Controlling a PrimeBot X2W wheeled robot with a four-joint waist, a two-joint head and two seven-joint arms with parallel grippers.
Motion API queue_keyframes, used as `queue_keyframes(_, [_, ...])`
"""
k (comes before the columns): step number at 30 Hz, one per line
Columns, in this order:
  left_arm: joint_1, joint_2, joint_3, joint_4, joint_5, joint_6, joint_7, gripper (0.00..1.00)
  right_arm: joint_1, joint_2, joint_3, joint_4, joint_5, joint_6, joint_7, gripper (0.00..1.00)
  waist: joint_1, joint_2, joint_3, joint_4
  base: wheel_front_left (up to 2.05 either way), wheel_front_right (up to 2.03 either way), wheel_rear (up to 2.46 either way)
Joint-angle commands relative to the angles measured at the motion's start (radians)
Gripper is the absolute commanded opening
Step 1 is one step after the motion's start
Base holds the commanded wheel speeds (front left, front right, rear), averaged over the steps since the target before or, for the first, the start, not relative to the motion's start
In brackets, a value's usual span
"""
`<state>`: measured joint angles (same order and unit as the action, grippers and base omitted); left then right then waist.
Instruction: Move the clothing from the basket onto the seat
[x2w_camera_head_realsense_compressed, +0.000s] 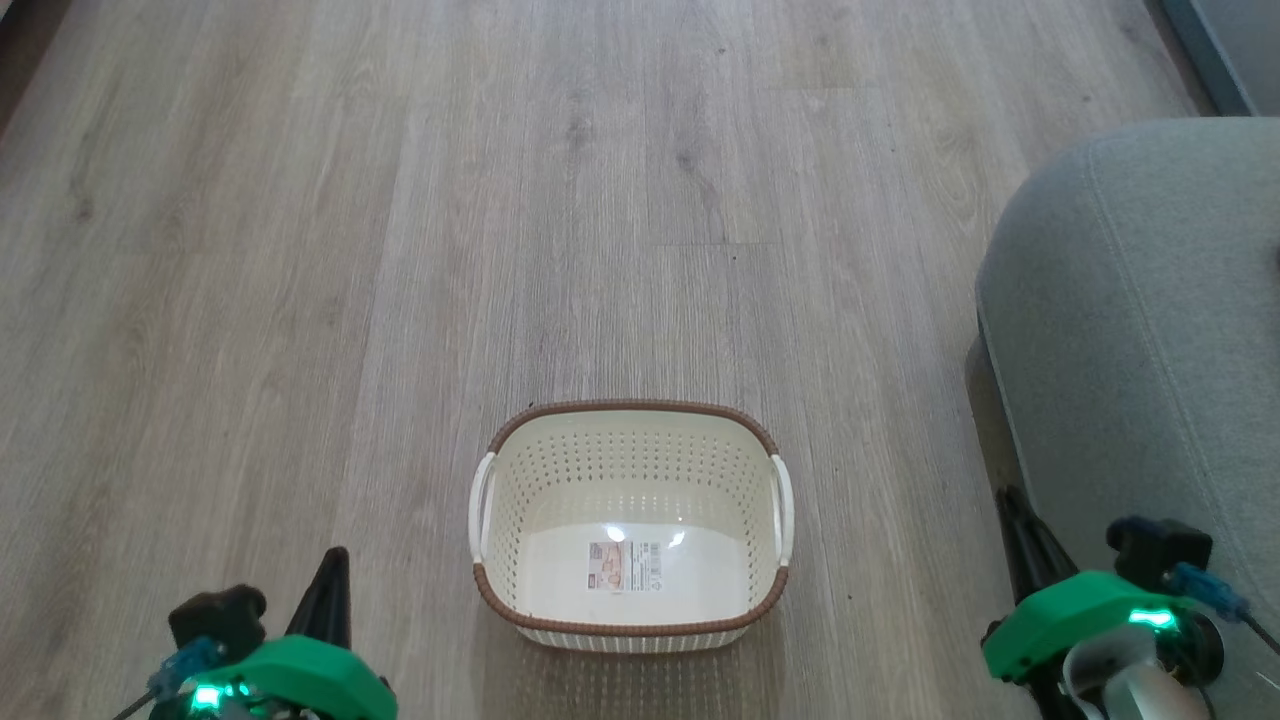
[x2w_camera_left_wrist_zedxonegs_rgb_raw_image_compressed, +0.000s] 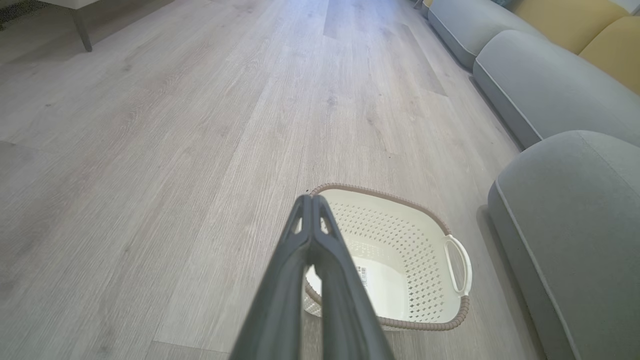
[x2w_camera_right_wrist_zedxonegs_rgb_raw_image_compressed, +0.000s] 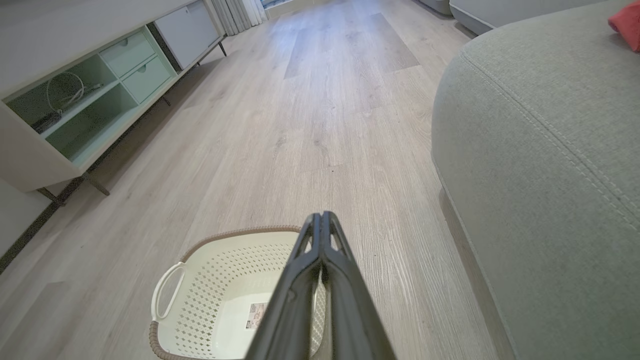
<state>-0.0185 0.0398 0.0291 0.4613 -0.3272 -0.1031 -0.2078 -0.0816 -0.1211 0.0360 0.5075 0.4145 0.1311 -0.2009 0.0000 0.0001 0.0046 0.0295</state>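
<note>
The cream basket (x2w_camera_head_realsense_compressed: 630, 470) with a brown rim stands on the wood floor in front of me, with nothing in it but the label on its bottom. It also appears as the basket (x2w_camera_left_wrist_zedxonegs_rgb_raw_image_compressed: 400, 240) and the basket (x2w_camera_right_wrist_zedxonegs_rgb_raw_image_compressed: 220, 295) in the wrist views. The grey seat (x2w_camera_head_realsense_compressed: 1150, 330) rises at the right. A bit of red clothing (x2w_camera_right_wrist_zedxonegs_rgb_raw_image_compressed: 626, 24) lies on the seat top at the far right. My left gripper (x2w_camera_head_realsense_compressed: 335, 560) hangs shut and empty left of the basket; its tips (x2w_camera_left_wrist_zedxonegs_rgb_raw_image_compressed: 311, 200) meet. My right gripper (x2w_camera_head_realsense_compressed: 1010, 500) is shut and empty beside the seat; its tips (x2w_camera_right_wrist_zedxonegs_rgb_raw_image_compressed: 321, 217) touch.
A white sideboard (x2w_camera_right_wrist_zedxonegs_rgb_raw_image_compressed: 75, 100) with pale green shelves and drawers lines the wall on thin legs. More grey sofa sections (x2w_camera_left_wrist_zedxonegs_rgb_raw_image_compressed: 540, 85) and yellow cushions (x2w_camera_left_wrist_zedxonegs_rgb_raw_image_compressed: 590, 30) run along the right. Open wood floor (x2w_camera_head_realsense_compressed: 500, 200) stretches ahead of the basket.
</note>
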Motion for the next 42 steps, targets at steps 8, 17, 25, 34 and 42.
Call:
queue_keyframes(8, [-0.047, 0.005, 0.015, -0.053, -0.111, -0.005, 0.026, 0.0, -0.04, 0.004, -0.018, -0.053, 0.106, 0.0, 0.024, 0.0, 0.0, -0.0001, 0.0, -0.002, 0.0, 0.0, 0.0])
queue_keyframes(17, [-0.05, 0.005, 0.021, -0.067, -0.216, -0.007, 0.052, 0.0, -0.039, 0.01, -0.03, -0.072, 0.204, 0.0, 0.05, 0.0, 0.0, -0.0001, 0.0, -0.005, 0.0, 0.0, 0.0])
queue_keyframes(25, [-0.054, 0.006, 0.027, -0.08, -0.31, -0.009, 0.076, 0.0, -0.038, 0.015, -0.04, -0.089, 0.29, 0.0, 0.073, 0.0, 0.0, -0.0001, 0.0, -0.007, 0.0, 0.0, 0.0])
queue_keyframes(34, [-0.057, 0.006, 0.033, -0.094, -0.403, -0.011, 0.099, 0.0, -0.037, 0.021, -0.051, -0.106, 0.378, 0.0, 0.097, 0.0, 0.0, -0.0001, 0.0, -0.009, 0.0, 0.0, 0.0])
queue_keyframes(42, [-0.061, 0.006, 0.038, -0.107, -0.496, -0.013, 0.123, 0.0, -0.036, 0.026, -0.062, -0.122, 0.464, 0.0, 0.12, 0.0, 0.0, -0.0001, -0.001, -0.011, 0.0, 0.0, 0.0])
